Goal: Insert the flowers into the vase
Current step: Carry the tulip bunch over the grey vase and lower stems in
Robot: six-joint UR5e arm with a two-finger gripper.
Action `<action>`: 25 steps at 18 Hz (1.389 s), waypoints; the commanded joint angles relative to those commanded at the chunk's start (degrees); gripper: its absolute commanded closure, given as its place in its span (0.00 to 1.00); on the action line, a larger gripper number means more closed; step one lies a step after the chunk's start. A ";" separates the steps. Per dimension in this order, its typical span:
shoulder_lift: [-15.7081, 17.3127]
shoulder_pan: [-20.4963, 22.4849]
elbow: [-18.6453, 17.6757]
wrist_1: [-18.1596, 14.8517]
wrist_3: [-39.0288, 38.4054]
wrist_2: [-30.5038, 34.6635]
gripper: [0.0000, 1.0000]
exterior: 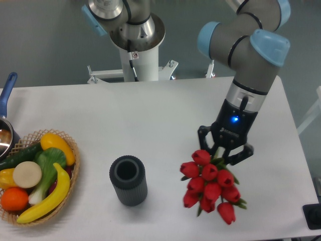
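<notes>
Gripper [225, 154] black, fingers squeezed on green stems of flowers [209, 185]. Bunch of smooth red buds hangs above white table [165, 115], well right of vase [128, 180]. Vase short, round, dark grey, ribbed sides, thick rim, open top (stands upright). Woven basket [70, 165] at left edge holds shiny fruit and vegetables.
</notes>
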 joint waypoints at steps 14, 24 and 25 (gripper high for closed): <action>0.26 -4.66 -1.76 11.52 -4.39 -14.43 1.00; 0.97 -7.21 -4.03 11.52 -6.94 -21.90 1.00; 1.40 -7.21 -5.17 11.69 -6.77 -22.16 0.99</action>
